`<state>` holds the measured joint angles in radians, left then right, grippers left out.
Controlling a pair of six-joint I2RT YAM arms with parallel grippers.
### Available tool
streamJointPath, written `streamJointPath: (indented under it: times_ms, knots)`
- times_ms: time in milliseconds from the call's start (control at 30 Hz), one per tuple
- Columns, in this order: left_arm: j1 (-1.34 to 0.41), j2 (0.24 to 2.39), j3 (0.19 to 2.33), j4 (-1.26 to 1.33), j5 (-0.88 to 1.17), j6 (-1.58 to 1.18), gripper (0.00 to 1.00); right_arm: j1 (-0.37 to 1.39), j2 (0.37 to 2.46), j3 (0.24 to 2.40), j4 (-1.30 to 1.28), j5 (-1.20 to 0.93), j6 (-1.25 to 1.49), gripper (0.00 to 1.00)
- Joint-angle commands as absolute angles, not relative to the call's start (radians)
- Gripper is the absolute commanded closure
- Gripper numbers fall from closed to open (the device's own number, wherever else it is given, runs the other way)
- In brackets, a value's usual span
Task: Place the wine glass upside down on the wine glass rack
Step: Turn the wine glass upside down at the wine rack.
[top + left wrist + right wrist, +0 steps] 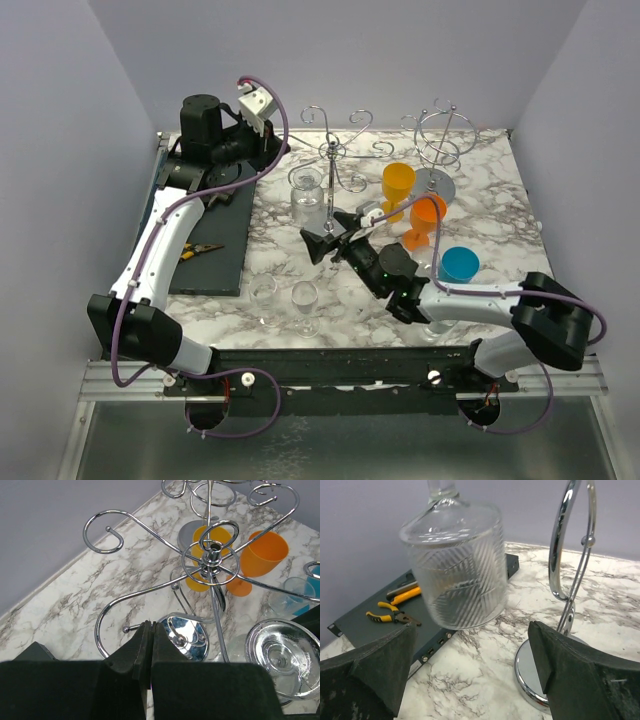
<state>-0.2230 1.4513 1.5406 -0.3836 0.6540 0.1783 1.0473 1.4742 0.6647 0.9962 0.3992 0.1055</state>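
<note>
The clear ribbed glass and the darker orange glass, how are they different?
The clear ribbed glass is see-through with a ridged pattern; the darker orange glass is coloured and smooth. The clear ribbed glass hangs upside down on the rack, foot on top; the darker orange glass stands upright on the table, mouth up. Both have a stem and a round foot.

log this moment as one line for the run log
stage: release | ribbed wine glass: upside down, hanging at rack | right hand: open, clear of glass | left hand: shut, above rack
</note>
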Motion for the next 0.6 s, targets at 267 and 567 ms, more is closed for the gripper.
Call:
streamJointPath:
  times_ms: [267,567]
  knots:
    - [-0.225,1.498,1.615,-0.532,0.577,0.127,0.94,1.054,1.105,0.809,0.259,0.390,0.254,0.00]
    - [-0.224,1.488,1.755,-0.639,0.551,0.048,0.53,1.054,1.262,1.364,-0.314,0.449,0.277,0.03]
